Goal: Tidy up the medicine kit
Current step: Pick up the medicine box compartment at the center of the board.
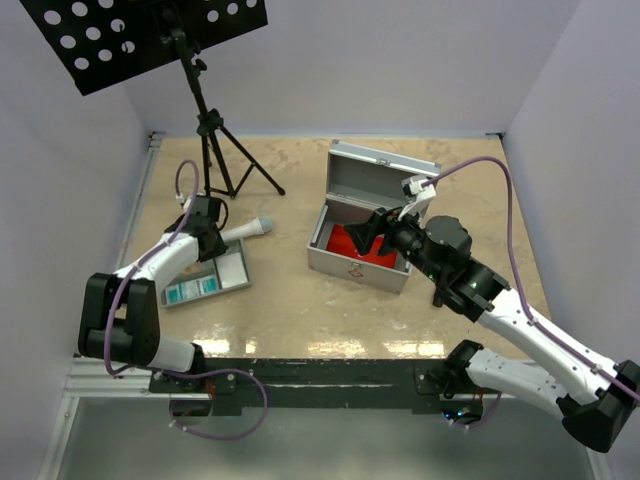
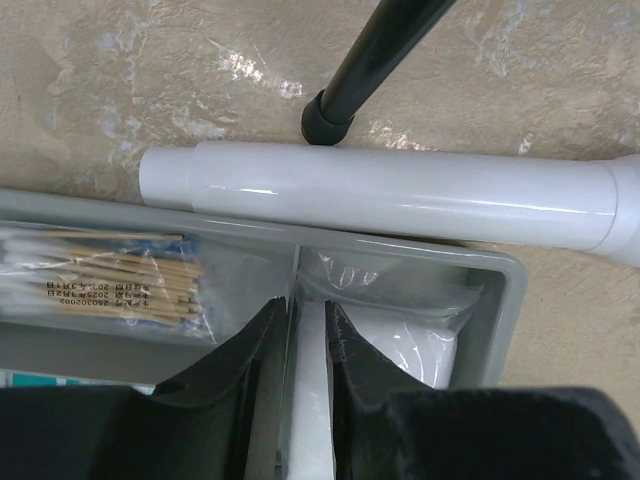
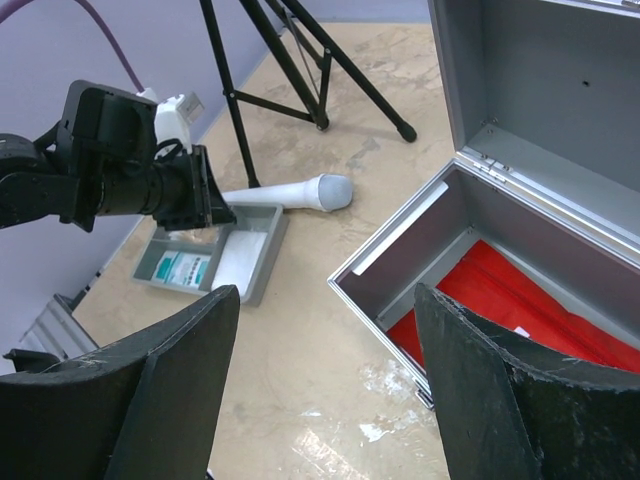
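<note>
You have bright, even light from overhead in all three views. Glare streaks the table [image 1: 300, 340] along its near edge, and a long highlight runs along the white tube [image 2: 400, 200]. Clear wrappers in the grey tray [image 2: 505, 300] glint. Shadows are soft and short. The left gripper's fingers [image 2: 250, 380] are blurred up close; the right gripper's fingers [image 3: 150, 400] look soft too.

We could read very little: the clear packet of cotton swabs [image 2: 110, 275] in the grey tray [image 2: 505, 300] bore rows of small dark print, seemingly digits, too blurred to make out. The labels on the teal packets [image 3: 178, 268] were equally illegible.
</note>
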You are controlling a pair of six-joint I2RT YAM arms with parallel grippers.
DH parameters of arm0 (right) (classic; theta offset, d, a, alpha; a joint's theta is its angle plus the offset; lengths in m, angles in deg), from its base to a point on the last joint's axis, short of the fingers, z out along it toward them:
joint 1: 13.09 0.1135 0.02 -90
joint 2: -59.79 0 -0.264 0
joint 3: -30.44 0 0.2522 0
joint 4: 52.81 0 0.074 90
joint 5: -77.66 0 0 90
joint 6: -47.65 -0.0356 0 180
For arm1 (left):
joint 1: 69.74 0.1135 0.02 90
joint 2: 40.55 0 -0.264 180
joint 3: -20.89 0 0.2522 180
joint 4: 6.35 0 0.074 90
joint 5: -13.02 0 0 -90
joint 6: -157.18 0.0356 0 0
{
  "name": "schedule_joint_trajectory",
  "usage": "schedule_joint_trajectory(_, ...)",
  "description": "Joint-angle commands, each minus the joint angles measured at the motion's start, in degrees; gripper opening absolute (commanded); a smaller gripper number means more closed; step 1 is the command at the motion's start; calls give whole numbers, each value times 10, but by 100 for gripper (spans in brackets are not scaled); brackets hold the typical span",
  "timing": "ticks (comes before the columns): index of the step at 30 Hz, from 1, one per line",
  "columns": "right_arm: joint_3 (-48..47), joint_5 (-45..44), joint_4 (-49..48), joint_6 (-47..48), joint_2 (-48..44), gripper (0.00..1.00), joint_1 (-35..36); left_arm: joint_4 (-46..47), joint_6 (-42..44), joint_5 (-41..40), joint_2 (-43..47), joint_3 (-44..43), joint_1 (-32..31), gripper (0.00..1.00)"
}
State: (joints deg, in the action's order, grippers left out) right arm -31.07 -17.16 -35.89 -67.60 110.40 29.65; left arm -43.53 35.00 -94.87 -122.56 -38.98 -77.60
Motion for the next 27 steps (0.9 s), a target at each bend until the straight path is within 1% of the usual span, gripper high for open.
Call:
schedule_joint_trajectory(1,0,-2,-14,6,5,75,1,24,8,4,-11,11,5,28)
schedule_joint_trajectory(5,2,-4,-14,5,6,76,1,28,10,10,-20,11,9,29)
schedule_joint_trajectory(7,2,-4,-13,5,8,75,1,29,14,16,-26,11,10,26)
schedule_joint_trajectory(8,1,-4,-12,5,8,76,1,29,15,19,-29,11,11,24)
schedule_joint_trajectory(12,-3,-5,-10,5,6,75,1,30,14,21,-12,15,12,3)
schedule_joint_trajectory(13,-4,-5,-9,5,5,75,1,27,13,20,-4,15,12,0)
schedule_joint_trajectory(15,-8,-5,-5,5,5,75,1,19,11,25,25,17,11,0)
schedule_joint_trajectory(18,-16,-6,1,4,6,75,1,-6,7,30,97,11,0,0)
schedule_joint_trajectory(22,-32,-13,11,6,12,75,1,-85,7,-8,186,-24,-53,0)
schedule_joint_trajectory(27,-62,-33,28,13,21,75,0,-166,-16,-22,273,-69,-106,0)
